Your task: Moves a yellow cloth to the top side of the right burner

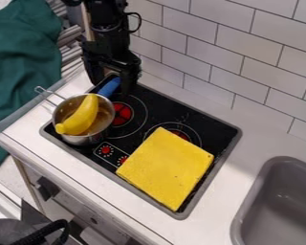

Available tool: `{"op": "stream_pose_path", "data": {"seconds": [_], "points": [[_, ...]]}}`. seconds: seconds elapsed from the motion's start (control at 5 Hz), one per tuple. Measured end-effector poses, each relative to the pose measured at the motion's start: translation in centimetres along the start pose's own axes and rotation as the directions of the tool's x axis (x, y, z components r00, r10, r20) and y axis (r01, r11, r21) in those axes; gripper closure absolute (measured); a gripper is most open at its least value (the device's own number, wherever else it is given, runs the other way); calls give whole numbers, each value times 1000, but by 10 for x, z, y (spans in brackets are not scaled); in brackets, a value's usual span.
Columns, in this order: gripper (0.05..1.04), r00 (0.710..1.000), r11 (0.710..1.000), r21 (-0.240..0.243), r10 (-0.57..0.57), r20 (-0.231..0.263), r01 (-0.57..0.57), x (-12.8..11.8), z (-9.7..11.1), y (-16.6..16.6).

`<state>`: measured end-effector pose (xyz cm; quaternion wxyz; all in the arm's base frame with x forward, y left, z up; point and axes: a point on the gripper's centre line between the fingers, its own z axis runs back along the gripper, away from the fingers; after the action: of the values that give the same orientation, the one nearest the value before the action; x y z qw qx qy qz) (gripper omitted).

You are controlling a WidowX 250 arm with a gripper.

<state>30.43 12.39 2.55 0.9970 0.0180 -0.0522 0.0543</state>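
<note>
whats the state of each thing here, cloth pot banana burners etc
Yellow cloth: lying flat, partly over the right burner
Pot: upright, no lid, banana inside
Banana: whole, resting slantwise, one end over the rim
Right burner: partly covered
Left burner: red centre exposed
Blue object: partly hidden
Green fabric: draped, rumpled

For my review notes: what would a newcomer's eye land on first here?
Probably the big yellow cloth, spread flat over the stove's near right part and partly covering the right burner. Next, the banana in the metal pot at the stove's left.
</note>
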Motion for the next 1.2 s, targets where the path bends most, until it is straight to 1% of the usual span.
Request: {"op": "stream_pose_path", "data": {"seconds": [0.2,0.4,0.6,0.8,1.0,1.2], "points": [[82,999,1000,-10,7,-37,-8,-8,-11,-2],[82,998,1000,-10,13,-57,-14,-20,-20,-18],[82,1000,1000,2,-5,-6,5,-24,-10,-38],[82,999,999,10,-44,8,44,-33,-11,-62],[82,998,998,4,-63,27,63,-34,-14,-82],[82,998,998,-8,-62,21,62,-38,-24,-98]]}}
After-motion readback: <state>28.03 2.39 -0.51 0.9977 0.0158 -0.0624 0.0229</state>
